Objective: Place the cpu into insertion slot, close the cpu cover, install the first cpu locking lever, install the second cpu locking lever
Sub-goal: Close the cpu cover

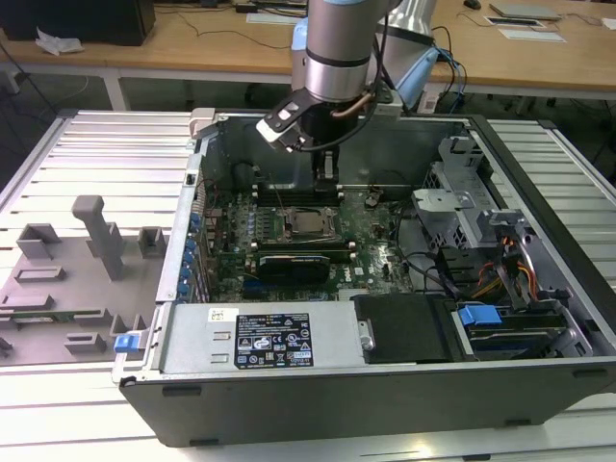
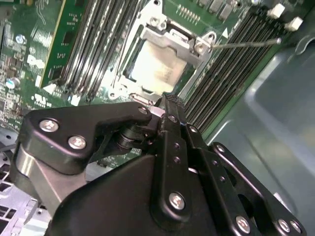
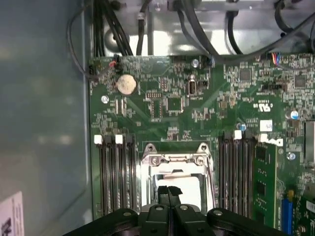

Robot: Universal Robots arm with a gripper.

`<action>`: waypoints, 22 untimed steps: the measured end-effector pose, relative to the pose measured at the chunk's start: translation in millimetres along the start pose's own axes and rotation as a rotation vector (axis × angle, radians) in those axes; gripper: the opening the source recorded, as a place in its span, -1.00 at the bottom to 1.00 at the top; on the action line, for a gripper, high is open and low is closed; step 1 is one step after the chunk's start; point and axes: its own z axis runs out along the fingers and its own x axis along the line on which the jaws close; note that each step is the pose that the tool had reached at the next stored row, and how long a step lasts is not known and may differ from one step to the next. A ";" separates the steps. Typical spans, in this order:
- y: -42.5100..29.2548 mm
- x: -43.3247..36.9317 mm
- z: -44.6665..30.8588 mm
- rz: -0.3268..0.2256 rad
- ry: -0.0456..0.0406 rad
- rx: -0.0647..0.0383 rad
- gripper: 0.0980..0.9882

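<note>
The cpu [image 2: 158,69] lies in the insertion slot [image 2: 118,91] on the green board, its pale metal top showing through the window of the cpu cover [image 2: 172,37]. The cover lies flat over the cpu [image 3: 192,189]. A thin wire locking lever [image 2: 246,43] sticks out from one socket corner over the memory slots. My gripper [image 3: 169,189] hangs just above one edge of the socket with its black fingers pressed together and nothing between them. In the exterior view the gripper [image 1: 327,173] stands just behind the socket [image 1: 310,224].
Long black memory slots [image 3: 115,177] flank the socket on both sides. A black graphics card [image 1: 303,262] lies in front of it. The case wall [image 3: 44,123] stands close by. Drive cage and cables [image 1: 500,260] fill the exterior view's right; a grey fixture tray [image 1: 67,279] sits outside the case.
</note>
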 end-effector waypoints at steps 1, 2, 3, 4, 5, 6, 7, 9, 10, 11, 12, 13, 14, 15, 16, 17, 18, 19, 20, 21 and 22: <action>-2.1 -0.6 1.4 0.000 0.0001 0.000 -0.98; -4.5 -0.8 3.7 0.000 0.0000 0.000 -0.98; -5.5 -0.8 4.7 0.000 -0.0001 0.000 -0.98; -5.9 -0.8 5.0 0.000 -0.0002 0.000 -0.98; -5.8 -0.8 5.0 0.000 -0.0003 0.000 -0.98; -5.8 -0.8 5.0 0.000 -0.0003 0.000 -0.98; -5.9 -0.8 5.0 0.000 -0.0002 0.000 -0.98; -5.9 -0.8 5.2 -0.047 -0.0009 0.000 -0.98; -5.9 -0.8 5.2 -0.068 -0.0013 0.000 -0.98; -5.9 -0.8 5.2 -0.085 -0.0017 0.000 -0.98; -5.9 -0.8 5.3 -0.106 -0.0020 0.001 -0.98; -5.9 -0.8 5.3 -0.126 -0.0024 0.001 -0.98; -5.9 -0.8 5.4 -0.149 -0.0029 0.001 -0.98; -5.9 -0.8 5.4 -0.169 -0.0033 0.001 -0.98; -6.0 -0.8 5.5 -0.194 -0.0038 0.001 -0.98; -5.9 -0.8 5.5 -0.211 -0.0041 0.001 -0.98; -5.9 -0.8 5.5 -0.234 -0.0046 0.001 -0.98; -5.9 -0.8 5.6 -0.256 -0.0051 0.002 -0.98; -5.9 -0.8 5.7 -0.285 -0.0057 0.002 -0.98; -5.9 -0.8 5.7 -0.304 -0.0062 0.002 -0.98; -5.9 -0.8 5.8 -0.341 -0.0072 0.002 -0.98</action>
